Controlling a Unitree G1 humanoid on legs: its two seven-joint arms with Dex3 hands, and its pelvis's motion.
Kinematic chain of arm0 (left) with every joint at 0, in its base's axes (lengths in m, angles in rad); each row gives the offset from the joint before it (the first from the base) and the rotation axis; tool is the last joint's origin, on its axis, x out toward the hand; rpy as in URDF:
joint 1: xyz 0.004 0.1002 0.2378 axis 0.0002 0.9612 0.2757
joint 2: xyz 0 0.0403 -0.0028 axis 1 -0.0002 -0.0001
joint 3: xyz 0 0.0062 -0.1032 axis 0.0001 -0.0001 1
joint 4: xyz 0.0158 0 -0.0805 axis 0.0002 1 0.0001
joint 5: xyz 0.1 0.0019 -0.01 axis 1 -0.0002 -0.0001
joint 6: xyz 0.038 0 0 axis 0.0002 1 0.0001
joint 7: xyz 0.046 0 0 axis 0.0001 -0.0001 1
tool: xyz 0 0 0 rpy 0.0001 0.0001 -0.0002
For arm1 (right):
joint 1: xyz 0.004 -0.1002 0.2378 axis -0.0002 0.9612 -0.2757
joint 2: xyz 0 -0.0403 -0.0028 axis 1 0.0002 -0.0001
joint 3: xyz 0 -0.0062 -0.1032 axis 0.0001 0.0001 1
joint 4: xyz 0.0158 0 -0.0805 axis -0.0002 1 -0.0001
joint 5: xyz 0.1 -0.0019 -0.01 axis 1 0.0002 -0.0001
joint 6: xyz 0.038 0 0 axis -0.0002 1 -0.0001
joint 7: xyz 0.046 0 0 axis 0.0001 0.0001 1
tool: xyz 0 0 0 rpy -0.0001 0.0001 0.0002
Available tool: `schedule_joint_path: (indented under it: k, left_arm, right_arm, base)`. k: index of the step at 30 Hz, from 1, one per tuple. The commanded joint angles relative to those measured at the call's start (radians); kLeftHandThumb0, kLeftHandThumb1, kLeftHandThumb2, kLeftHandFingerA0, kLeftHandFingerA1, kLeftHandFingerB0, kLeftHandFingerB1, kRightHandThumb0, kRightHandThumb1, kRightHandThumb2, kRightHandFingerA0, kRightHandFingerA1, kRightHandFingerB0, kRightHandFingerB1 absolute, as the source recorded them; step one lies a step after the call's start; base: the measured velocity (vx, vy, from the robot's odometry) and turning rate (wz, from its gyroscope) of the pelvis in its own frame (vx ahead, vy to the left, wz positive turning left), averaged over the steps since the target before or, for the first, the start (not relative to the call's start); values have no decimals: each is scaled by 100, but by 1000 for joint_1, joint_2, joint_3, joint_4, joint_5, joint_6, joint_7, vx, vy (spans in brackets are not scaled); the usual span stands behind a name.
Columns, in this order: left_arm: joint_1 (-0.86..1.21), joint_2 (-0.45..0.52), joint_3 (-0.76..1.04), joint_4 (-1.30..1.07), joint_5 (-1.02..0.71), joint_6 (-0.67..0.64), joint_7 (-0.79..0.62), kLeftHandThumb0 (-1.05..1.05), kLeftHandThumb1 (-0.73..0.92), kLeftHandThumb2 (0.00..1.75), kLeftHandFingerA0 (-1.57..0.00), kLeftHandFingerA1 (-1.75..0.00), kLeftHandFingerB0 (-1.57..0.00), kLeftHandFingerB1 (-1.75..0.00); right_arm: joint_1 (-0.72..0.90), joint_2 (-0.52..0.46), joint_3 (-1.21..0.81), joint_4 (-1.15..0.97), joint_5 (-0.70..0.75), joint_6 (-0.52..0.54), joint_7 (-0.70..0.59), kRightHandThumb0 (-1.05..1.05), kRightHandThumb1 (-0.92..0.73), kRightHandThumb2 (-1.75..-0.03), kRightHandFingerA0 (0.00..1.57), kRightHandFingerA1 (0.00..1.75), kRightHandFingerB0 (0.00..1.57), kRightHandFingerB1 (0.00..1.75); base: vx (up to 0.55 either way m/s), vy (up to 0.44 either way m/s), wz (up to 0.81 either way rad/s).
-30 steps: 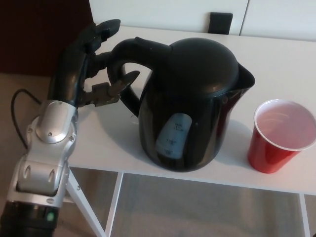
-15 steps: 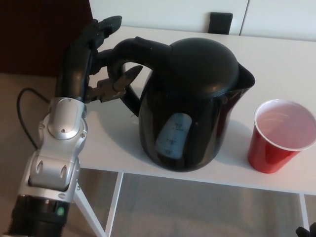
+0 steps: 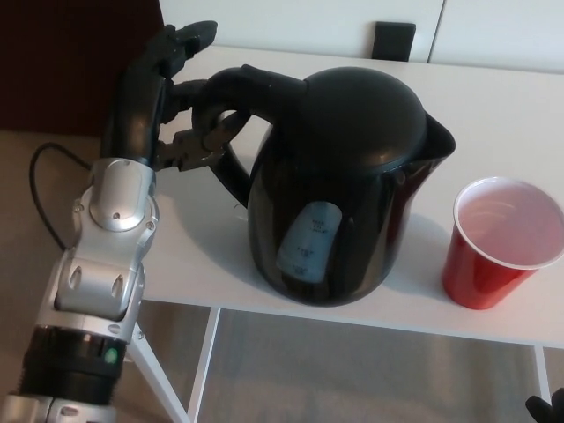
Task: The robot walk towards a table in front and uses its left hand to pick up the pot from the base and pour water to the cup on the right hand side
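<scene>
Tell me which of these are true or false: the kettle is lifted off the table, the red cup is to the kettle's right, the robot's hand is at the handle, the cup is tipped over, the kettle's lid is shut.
1. The kettle is lifted off the table. False: it stands on the table.
2. The red cup stands on the spout side, at picture right. True.
3. The left hand is at the kettle's handle. True: a finger pokes into the handle loop, though the hand has not closed on it.
4. The cup is tipped over. False: it stands upright, mouth up.
5. The kettle's lid is shut. True.
</scene>
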Motion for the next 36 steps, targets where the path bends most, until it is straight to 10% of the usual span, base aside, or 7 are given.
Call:
schedule_joint_path:
  k: [1, 21, 22, 28, 31, 35, 36]
  left_arm:
    - [-25, 22, 4, 18, 20, 17, -2, -26, 49, 55, -56, -44, -39, -35]
    - [-168, 86, -31, 248, -37, -30, -245, -43, 47, 55, -40, -37, -39, -35]
    - [-176, 89, -42, 269, -30, -30, -254, -51, 40, 65, -35, -43, -32, -40]
    - [-194, 93, -55, 312, -27, -59, -263, -51, 40, 65, -33, -42, -31, -39]
    - [-212, 92, -74, 346, -24, -75, -299, -55, 39, 66, -32, -42, -29, -39]
    - [-216, 86, -80, 360, -29, -82, -308, -48, 43, 54, -35, -35, -33, -32]
    - [-222, 86, -94, 373, -11, -84, -300, -37, 48, 56, -68, -51, -69, -49]
  right_arm:
    - [-14, 3, -8, -17, 17, 21, -17, -21, -68, -59, 44, 56, 15, 39]
    - [-60, 6, -22, -5, 28, 38, -34, -18, -47, -92, 39, 65, 9, 51]
    - [-62, 3, -19, -8, 24, 39, -31, -23, -65, -59, 46, 56, 17, 39]
    - [-70, 3, -22, -17, 27, 48, -42, -22, -65, -59, 47, 56, 19, 40]
    - [-77, -4, -10, -31, 17, 39, -33, -20, -47, -92, 39, 64, 9, 51]
    - [-79, -4, -9, -36, 16, 42, -39, -19, -46, -93, 41, 65, 15, 54]
    - [-85, -5, -10, -30, 18, 40, -36, -20, -48, -93, 33, 61, 8, 50]
  base:
    - [0, 0, 0]
    - [0, 0, 0]
    - [0, 0, 0]
    - [0, 0, 0]
    - [0, 0, 0]
    - [0, 0, 0]
    - [0, 0, 0]
